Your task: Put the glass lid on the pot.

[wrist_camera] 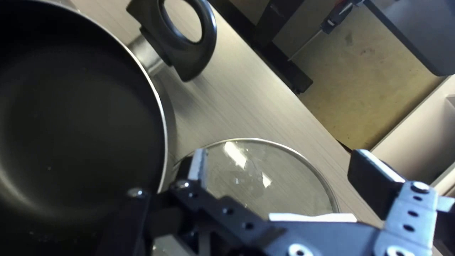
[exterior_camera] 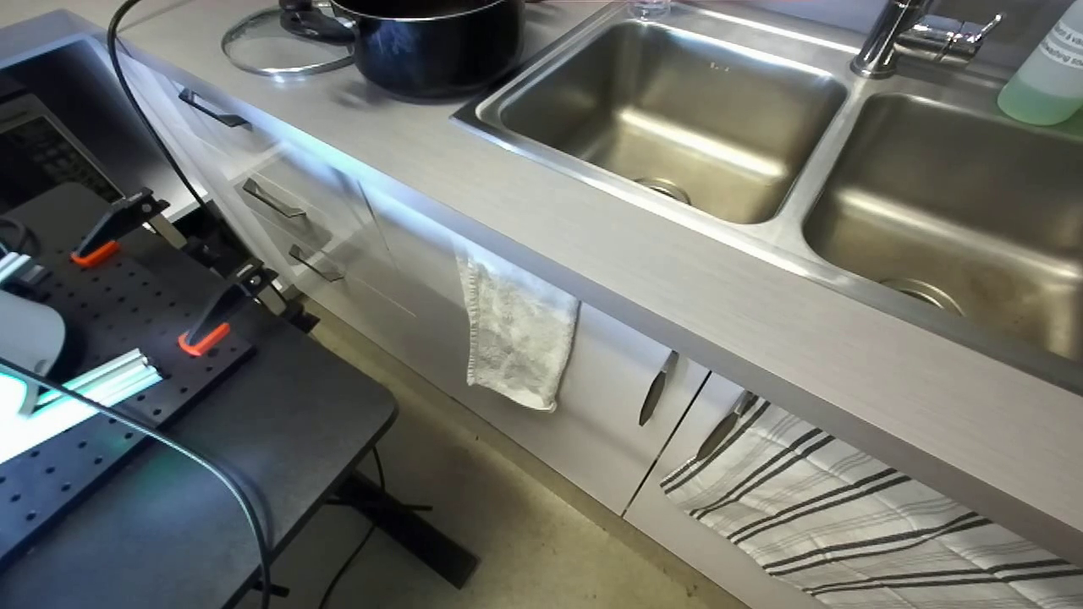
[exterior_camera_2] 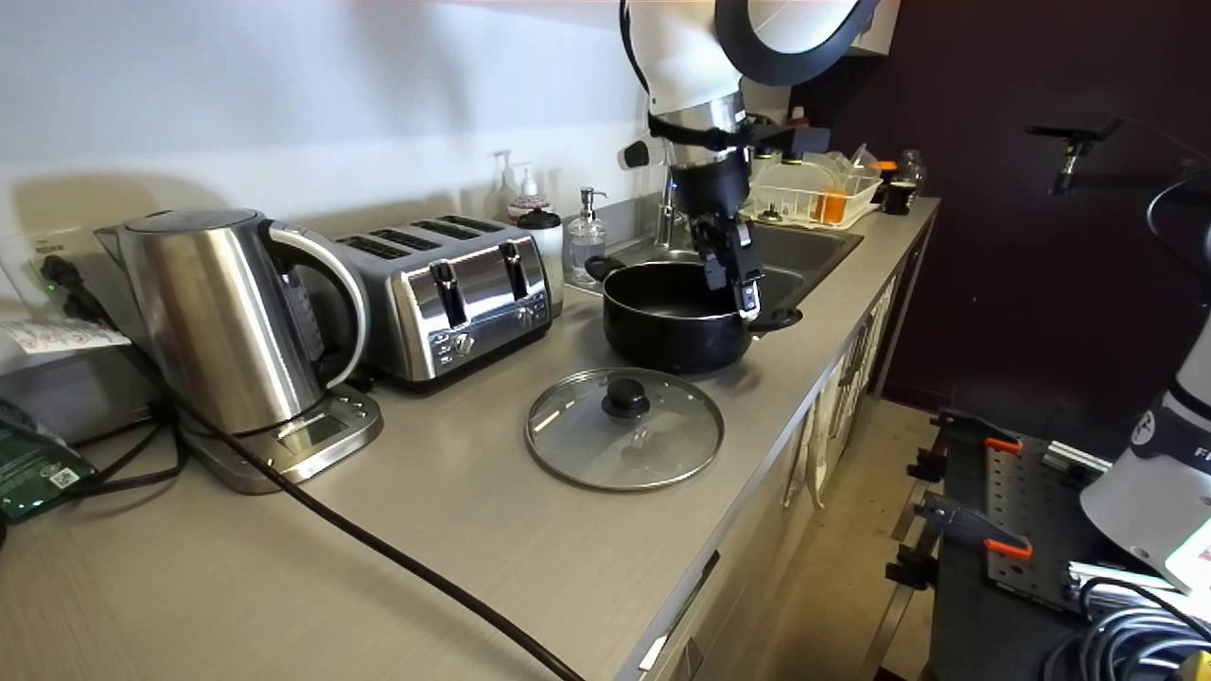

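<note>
On the greyish counter (exterior_camera_2: pixel 473 520) by the pale wall (exterior_camera_2: pixel 378 95), the glass lid (exterior_camera_2: pixel 596 449) lies beside the pot (exterior_camera_2: pixel 662 333), gripper (wrist_camera: pixel 280 161) spread wide.

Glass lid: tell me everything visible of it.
The glass lid is round and clear, with a thin silvery, metal-looking rim and a black knob in the middle. It lies flat, knob up, on the counter beside the pot; light glints off it. The gripper isn't touching it; whether the lid touches the pot, I can't tell.
</note>
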`<state>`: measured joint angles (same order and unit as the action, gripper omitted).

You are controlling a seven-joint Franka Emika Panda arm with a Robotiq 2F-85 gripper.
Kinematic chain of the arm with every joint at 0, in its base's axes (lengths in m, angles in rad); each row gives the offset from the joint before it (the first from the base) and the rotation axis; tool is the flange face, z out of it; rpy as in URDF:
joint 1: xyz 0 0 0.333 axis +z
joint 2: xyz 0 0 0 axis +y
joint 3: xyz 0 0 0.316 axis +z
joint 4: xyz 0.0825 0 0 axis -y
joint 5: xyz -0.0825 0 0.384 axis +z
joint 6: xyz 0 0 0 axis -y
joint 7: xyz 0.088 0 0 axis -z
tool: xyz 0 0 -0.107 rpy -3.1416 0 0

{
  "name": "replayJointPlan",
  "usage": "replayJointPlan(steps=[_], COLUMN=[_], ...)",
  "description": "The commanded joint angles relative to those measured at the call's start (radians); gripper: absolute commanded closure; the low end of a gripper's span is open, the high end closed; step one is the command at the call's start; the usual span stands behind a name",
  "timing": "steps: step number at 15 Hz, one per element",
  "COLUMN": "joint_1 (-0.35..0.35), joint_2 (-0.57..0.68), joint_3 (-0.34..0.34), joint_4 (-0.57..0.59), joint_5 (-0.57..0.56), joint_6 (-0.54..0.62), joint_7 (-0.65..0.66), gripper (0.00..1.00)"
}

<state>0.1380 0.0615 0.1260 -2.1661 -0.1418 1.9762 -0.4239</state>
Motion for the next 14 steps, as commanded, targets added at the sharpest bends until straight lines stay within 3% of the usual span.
replayJointPlan(steps=[1, 8, 14], joint_1=[0.021, 0.033, -0.017], joint_2=[0.081, 0.223, 0.263], joint_3=[0.031, 0.052, 0.074], joint_4=[0.029, 0.078, 0.028], joint_5=[-0.052, -0.14, -0.086], joint_6=[0.081, 0.264, 0.524], joint_7=[-0.024, -0.034, -0.16], gripper=[0.0, 0.0, 0.0])
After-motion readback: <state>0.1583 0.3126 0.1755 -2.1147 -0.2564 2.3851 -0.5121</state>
